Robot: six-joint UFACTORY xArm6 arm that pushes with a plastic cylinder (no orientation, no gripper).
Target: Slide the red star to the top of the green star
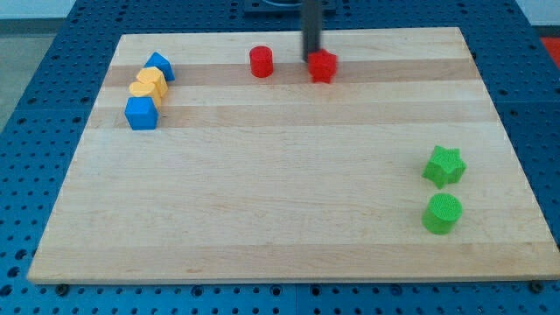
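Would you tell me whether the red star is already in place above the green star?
Not yet. The red star sits near the board's top edge, far to the upper left of the green star, with my tip touching its upper-left side.

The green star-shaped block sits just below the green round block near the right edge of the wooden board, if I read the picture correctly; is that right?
Not quite: in the camera view the green star-shaped block sits just above the green round block, not below it. Both are near the right edge of the wooden board, as you said.
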